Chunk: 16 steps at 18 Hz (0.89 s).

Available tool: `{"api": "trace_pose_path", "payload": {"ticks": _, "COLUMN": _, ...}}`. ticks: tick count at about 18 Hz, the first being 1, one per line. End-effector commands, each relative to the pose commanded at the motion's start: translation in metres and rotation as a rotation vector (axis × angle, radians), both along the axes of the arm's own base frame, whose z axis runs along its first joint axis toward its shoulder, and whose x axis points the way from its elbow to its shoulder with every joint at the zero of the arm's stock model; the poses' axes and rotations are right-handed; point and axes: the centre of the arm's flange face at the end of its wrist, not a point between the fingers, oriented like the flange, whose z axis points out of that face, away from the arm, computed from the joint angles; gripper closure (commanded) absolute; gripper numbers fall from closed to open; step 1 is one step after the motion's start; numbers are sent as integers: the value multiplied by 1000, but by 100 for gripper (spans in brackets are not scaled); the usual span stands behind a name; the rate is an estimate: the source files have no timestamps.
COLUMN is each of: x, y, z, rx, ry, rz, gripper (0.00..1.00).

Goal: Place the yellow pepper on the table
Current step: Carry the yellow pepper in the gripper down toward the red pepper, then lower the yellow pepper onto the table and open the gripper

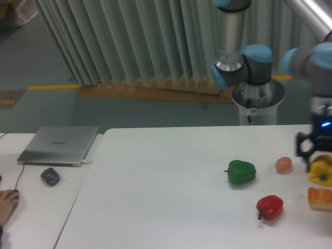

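Note:
The yellow pepper (321,173) hangs at the far right edge of the view, well above the table (155,187) and partly cut off by the frame. My gripper (318,160) comes down from above and is shut on its top, with one dark finger (303,147) showing on the left. The pepper sits right over an orange bread-like item (320,197).
A green pepper (241,172), a red pepper (270,207) and a small egg (283,164) lie on the right half of the table. At the left, a smaller desk holds a laptop (59,145), a mouse (50,176) and a person's hand (8,199).

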Motion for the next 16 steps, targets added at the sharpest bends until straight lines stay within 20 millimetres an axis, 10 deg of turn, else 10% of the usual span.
{"api": "trace_pose_path", "payload": {"ticks": 5, "x": 23, "y": 17, "z": -27, "rx": -93, "ry": -3, "rz": -105, "gripper": 58}}
{"api": "trace_pose_path", "payload": {"ticks": 16, "x": 22, "y": -11, "z": -33, "rx": -291, "ry": -57, "rz": -271, "gripper": 58}}
